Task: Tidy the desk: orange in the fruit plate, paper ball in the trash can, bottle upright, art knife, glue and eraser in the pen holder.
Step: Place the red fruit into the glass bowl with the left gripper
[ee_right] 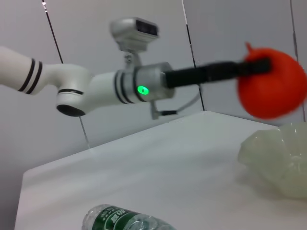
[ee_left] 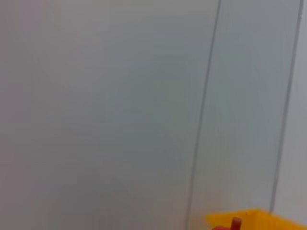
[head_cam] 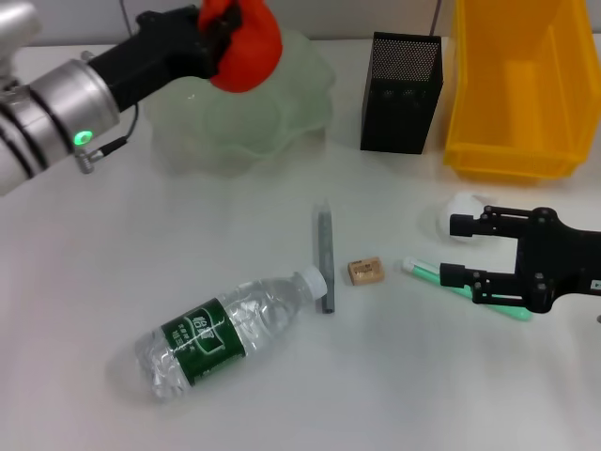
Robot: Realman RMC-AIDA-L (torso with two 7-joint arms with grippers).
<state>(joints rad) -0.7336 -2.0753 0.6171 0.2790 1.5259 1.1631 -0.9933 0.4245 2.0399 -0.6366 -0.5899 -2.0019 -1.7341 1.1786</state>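
The smooth, rounded red-orange orange (head_cam: pixel 246 49) is clamped in the left tool (head_cam: pixel 228 36), whose black fingers are closed around its upper part, and it is held in the air above the fruit plate (head_cam: pixel 282 117). In the right wrist view the fruit (ee_right: pixel 271 88) is seen clear of the ruffled rim of the plate (ee_right: pixel 276 160), not touching it. The plate is a wide bowl of pale-green translucent glass with a wavy edge, set just left of centre at the back of the white worktop (head_cam: pixel 84 282).

The right tool (head_cam: pixel 455 250) is held low over the right side of the worktop with its black fingers spread apart and nothing between them. Its lower finger lies over the slim mint-green glue (head_cam: pixel 427 274), whose white end points toward the small tan block of the eraser (head_cam: pixel 365 272). A crumpled white paper ball (head_cam: pixel 457 210) is partly hidden behind the tool.

The flat grey art knife (head_cam: pixel 325 256) lies lengthwise just beside the eraser, and its near end is close to the white cap of the bottle (head_cam: pixel 225 333). The bottle, clear ribbed plastic with a dark green label, lies on its side.

At the back, the square black mesh pen holder (head_cam: pixel 402 92) stands upright beside the bright yellow plastic trash can (head_cam: pixel 516 85).
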